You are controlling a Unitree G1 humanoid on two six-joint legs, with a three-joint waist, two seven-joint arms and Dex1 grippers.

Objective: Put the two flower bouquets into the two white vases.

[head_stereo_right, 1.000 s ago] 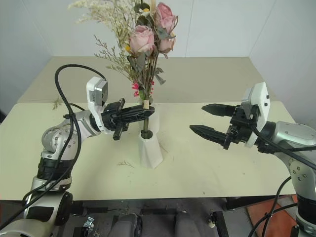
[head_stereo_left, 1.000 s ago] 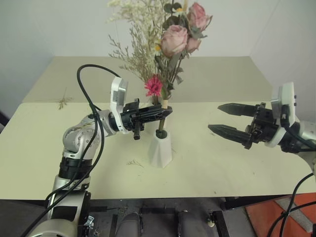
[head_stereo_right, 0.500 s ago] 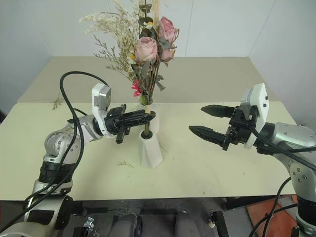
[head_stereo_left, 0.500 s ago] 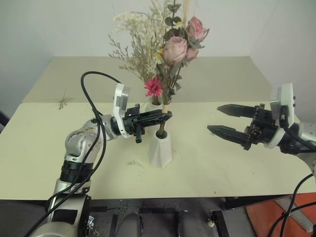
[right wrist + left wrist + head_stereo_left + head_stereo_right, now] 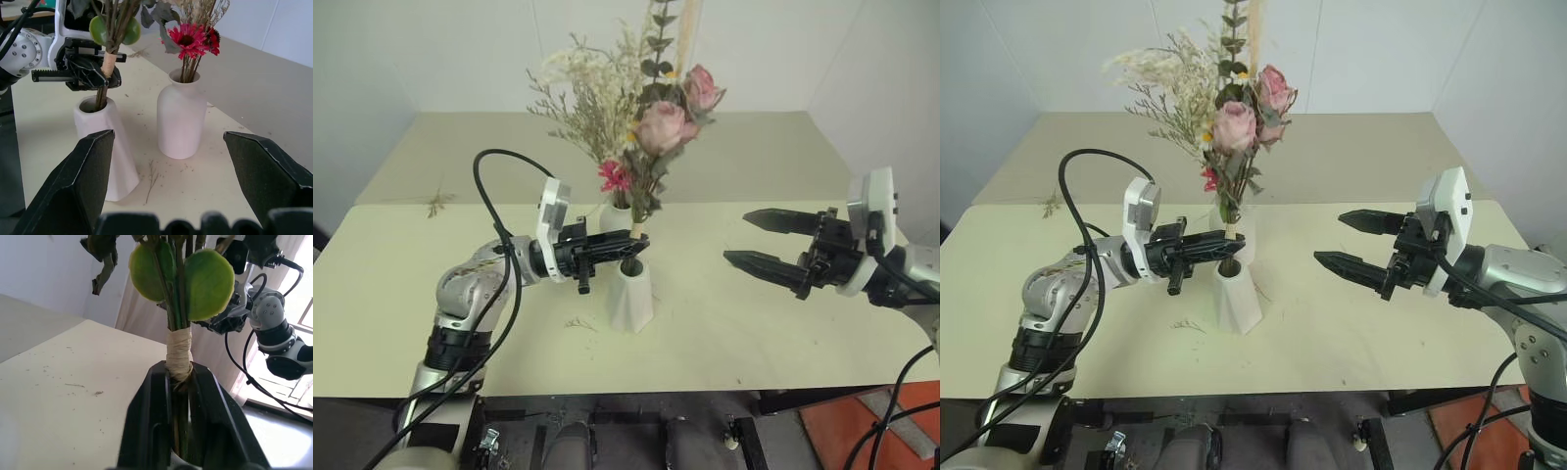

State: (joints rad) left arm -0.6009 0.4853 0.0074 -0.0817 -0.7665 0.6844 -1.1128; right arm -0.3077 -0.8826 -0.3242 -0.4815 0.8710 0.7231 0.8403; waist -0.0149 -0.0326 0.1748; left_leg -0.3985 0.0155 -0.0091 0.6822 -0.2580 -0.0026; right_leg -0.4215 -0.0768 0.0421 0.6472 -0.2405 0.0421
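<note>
Two white vases stand close together on the surface (image 5: 754, 343). The round vase (image 5: 181, 120) already has the thin bouquet (image 5: 191, 41) in it. The left gripper (image 5: 628, 249) grips the taped stems of the rose bouquet (image 5: 664, 122) just above the mouth of the angular vase (image 5: 631, 294), with the stem ends inside, so the flowers stand up. The right gripper (image 5: 754, 240) waits nearby, spread wide and empty.
</note>
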